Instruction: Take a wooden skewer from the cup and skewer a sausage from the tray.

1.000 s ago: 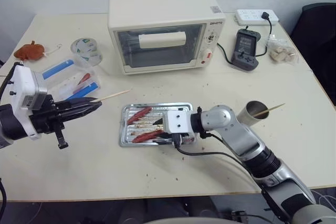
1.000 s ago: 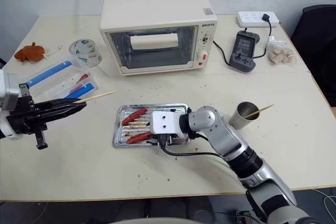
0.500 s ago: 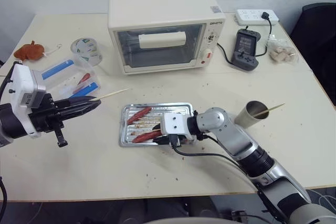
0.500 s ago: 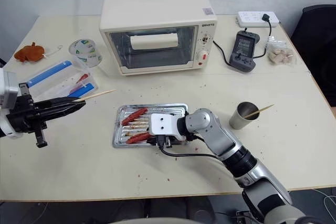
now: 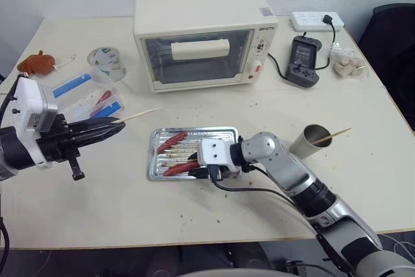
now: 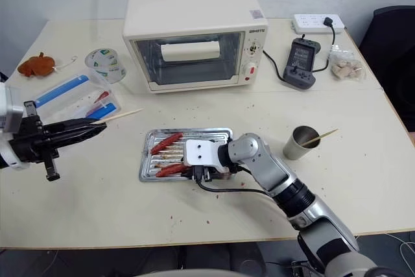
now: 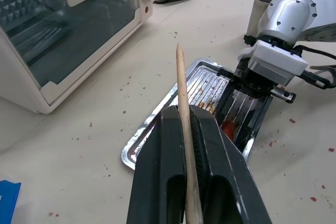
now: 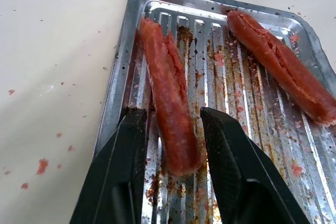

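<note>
The wooden skewer (image 7: 185, 129) is clamped between the closed fingers of the left gripper (image 5: 110, 128), well to the left of the tray (image 5: 155, 163), tip aimed toward it. The right gripper (image 8: 173, 145) is set part-open astride the near sausage (image 8: 167, 95) in the tray, fingers either side, contact not certain. The sausage is judged soft, greasy and already split, so it is best pinched mid-length and pierced endwise. The skewer is judged light, thin and easily snapped
</note>
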You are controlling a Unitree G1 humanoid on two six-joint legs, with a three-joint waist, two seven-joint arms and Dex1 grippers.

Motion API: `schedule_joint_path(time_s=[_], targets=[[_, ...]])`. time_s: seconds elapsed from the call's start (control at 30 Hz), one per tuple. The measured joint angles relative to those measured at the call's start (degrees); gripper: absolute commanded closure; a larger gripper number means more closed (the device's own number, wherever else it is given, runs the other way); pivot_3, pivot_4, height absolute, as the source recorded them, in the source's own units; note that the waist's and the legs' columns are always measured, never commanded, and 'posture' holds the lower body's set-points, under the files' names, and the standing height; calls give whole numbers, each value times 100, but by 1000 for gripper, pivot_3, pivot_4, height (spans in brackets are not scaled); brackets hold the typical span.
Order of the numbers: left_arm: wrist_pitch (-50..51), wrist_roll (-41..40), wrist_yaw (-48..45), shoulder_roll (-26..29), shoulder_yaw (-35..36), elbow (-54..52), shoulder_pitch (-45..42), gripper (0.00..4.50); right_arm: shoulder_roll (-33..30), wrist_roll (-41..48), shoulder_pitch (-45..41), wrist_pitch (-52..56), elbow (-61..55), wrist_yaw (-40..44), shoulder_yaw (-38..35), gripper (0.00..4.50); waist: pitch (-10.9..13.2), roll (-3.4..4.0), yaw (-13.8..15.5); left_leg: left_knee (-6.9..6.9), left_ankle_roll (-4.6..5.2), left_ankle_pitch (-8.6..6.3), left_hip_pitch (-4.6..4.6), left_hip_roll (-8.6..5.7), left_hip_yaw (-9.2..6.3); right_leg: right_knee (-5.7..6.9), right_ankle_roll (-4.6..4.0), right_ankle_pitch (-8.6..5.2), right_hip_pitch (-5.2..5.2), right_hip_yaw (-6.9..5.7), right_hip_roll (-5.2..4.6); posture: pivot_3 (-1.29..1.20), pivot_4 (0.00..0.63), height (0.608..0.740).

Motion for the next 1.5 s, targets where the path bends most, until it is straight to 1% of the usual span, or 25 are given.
schedule_joint_path(time_s=[0.07,0.17,0.2,0.43,0.5,0.57,0.73,0.87,1.03,1.2,1.33,1.5], targets=[[-3,2,0,0,-19,1,-24,4500,10,4,-10,1,46,-1,-5,3365,0,0,1,-1,0,0,0,0,-1,0,0,0,0,0,0,0,150,740],[-6,3,0,0,-57,3,-66,4500,43,21,-11,16,87,-2,-22,4289,0,0,-2,-1,0,0,0,0,0,0,0,0,0,0,1,0,150,740],[-7,5,0,0,-63,4,-74,4500,52,28,-11,30,87,-3,-30,4407,0,0,-3,-1,0,0,0,0,0,0,0,0,0,0,0,0,150,740],[-68,48,-10,0,-156,54,-150,4500,39,81,-10,179,66,-3,-88,4424,0,0,4,2,0,0,0,-1,0,3,0,0,1,0,0,0,150,740],[-84,68,-16,0,-255,71,-207,4500,-68,81,-2,237,-39,-2,-134,4424,0,0,8,2,0,0,-1,-2,-1,3,0,0,0,0,-1,0,150,740],[-124,77,-22,0,-303,111,-257,4500,-233,93,9,305,-227,0,-282,4424,0,0,14,1,0,0,-2,-2,-1,1,0,0,0,0,-1,0,150,740],[-184,83,-90,-1,-525,252,-378,4500,-941,220,247,369,-1063,11,-925,4424,0,0,24,-4,0,0,-3,-2,-1,-6,0,0,0,0,-1,0,150,740],[-246,92,-194,-5,-774,279,-501,4500,-1469,250,436,-39,-1457,4,-1410,4424,0,-1,13,-5,0,0,-3,-3,2,-8,0,0,0,2,0,0,150,740],[-327,123,-317,-8,-1101,521,-787,4500,-1880,377,606,-345,-1770,26,-1833,4424,0,-1,15,-2,2,1,1,-3,1,-3,0,0,2,3,4,0,150,740],[-452,164,-528,-20,-1470,702,-1005,4500,-2084,449,632,-619,-1996,28,-2059,4424,0,-1,18,0,2,1,0,-4,3,-4,2,1,3,7,3,0,150,740],[-530,245,-639,-76,-1763,759,-1201,4500,-2098,570,643,-598,-2160,24,-2188,4424,0,-1,24,0,2,1,-1,-4,2,-4,2,1,3,7,4,0,150,740],[-572,317,-690,-145,-1921,891,-1311,4500,-2201,599,715,-514,-2286,13,-2250,4424,0,-1,24,0,2,1,-1,-4,3,-3,2,1,3,8,4,0,150,740]])
